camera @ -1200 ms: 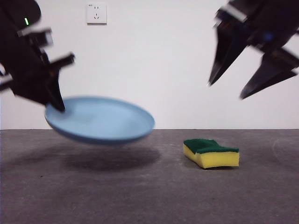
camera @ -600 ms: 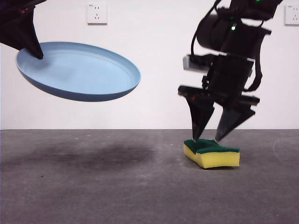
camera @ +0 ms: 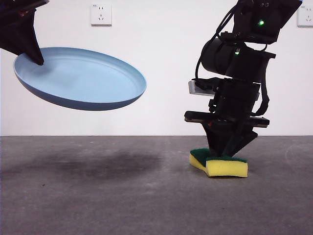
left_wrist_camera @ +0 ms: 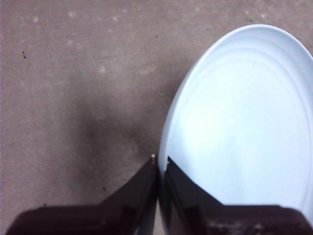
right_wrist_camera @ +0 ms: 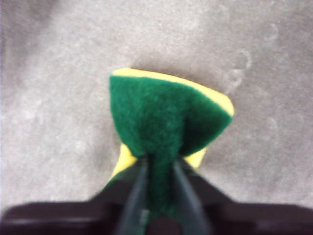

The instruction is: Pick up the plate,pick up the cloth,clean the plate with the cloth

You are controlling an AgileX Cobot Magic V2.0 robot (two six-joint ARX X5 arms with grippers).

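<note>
The light-blue plate hangs tilted in the air at the upper left of the front view. My left gripper is shut on its rim; the left wrist view shows both jaws pinching the plate edge at the left gripper. The cloth, a yellow sponge with a green top, lies on the table at the right. My right gripper has come down on it and is shut on it. In the right wrist view the cloth is squeezed narrow between the jaws of the right gripper.
The grey table stretches in front of a white wall. A dark shadow of the plate lies on the table under it. A wall socket is at the top left, another at the top right corner.
The right arm came down from the upper right onto the cloth and shut on it, pinching it. The left gripper lifted the plate higher and a little left.
</note>
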